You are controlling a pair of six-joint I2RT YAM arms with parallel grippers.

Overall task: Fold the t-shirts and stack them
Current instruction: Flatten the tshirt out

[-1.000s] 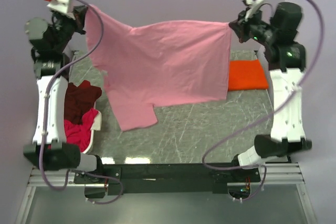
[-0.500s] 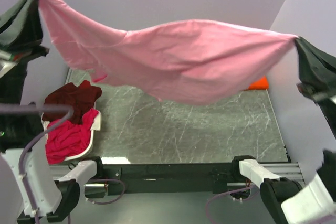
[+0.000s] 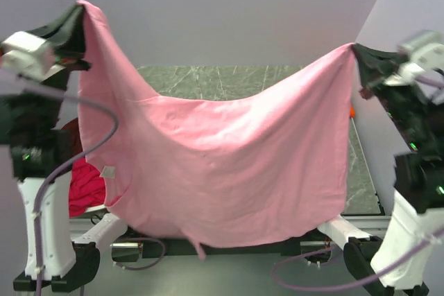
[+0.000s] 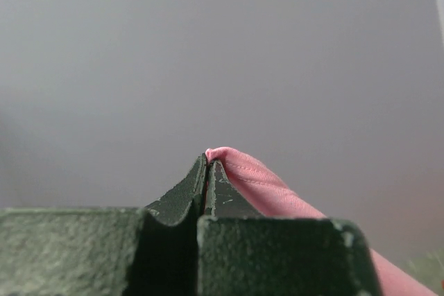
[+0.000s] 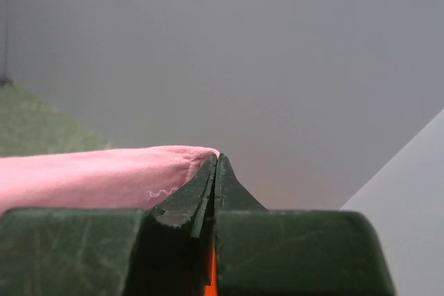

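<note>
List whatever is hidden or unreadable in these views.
- Top view: the pink t-shirt covers most of the table and nearly all the orange shirt.
- Top view: the magenta shirt is partly behind it.
- Wrist views: the shirt's body is cut off by the frame.

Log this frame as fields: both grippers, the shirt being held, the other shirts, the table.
left gripper: shut on one corner of the light pink cloth t-shirt, raised high
right gripper: shut on the opposite corner, raised high
held shirt: spread between both arms, sagging in the middle, off the table
magenta-red crumpled shirt: at the left, partly hidden by the pink cloth
bright orange shirt: only a sliver shows at the right
dark green marbled table: mostly hidden, far strip visible
</note>
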